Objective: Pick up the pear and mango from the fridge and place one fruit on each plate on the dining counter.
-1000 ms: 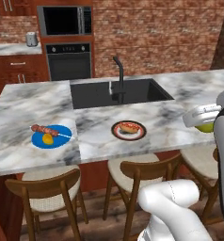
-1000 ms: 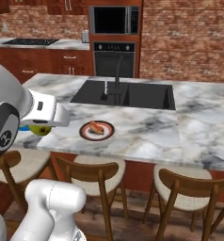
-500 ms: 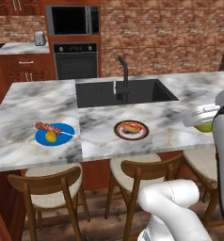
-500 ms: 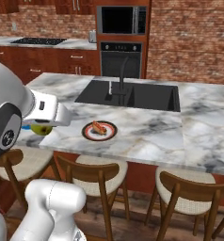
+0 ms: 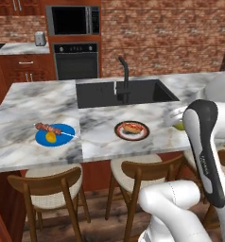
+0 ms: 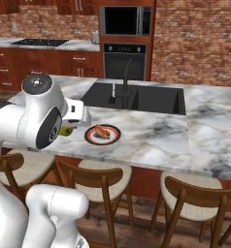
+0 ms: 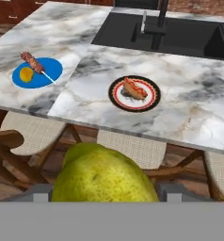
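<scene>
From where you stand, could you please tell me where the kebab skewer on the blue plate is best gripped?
Grip the kebab skewer across its meaty end, coming straight down from above. It lies flat on the blue plate, and the bare stick looks too thin to pinch. Set the jaws across its length, minding the mango lying close beside the meat.

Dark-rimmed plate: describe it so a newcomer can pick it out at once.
On the marble dining counter, look just in front of the black sink, near the counter's front edge. The dark-rimmed plate has a pale centre and carries a hot dog, unlike the flat blue plate further left, which holds the mango and a skewer.
</scene>
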Robot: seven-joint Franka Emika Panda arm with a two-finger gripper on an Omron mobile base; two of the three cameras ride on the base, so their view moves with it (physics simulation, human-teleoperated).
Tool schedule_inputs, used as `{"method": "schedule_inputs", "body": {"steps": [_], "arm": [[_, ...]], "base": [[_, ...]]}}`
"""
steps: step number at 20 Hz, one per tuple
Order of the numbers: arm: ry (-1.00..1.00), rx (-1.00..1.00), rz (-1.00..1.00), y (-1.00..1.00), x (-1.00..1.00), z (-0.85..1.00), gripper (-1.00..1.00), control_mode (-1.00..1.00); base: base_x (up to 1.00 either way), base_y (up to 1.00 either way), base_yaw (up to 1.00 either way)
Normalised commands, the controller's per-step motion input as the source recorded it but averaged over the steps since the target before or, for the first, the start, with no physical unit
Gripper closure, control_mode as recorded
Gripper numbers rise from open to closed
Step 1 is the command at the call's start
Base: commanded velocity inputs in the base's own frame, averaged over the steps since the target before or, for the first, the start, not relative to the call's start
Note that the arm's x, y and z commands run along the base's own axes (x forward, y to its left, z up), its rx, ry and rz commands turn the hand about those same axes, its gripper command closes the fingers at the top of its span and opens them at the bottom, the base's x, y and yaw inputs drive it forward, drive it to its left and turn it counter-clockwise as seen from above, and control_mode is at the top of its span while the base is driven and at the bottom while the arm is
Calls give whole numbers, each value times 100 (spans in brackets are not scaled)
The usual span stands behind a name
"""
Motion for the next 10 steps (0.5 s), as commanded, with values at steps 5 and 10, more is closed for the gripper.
{"method": "schedule_inputs", "body": {"steps": [5,10], "arm": [[3,0,8,2,100,-64,100,-100],[5,0,0,0,100,-41,100,-100]], "base": [[0,0,0],[0,0,0]]}}
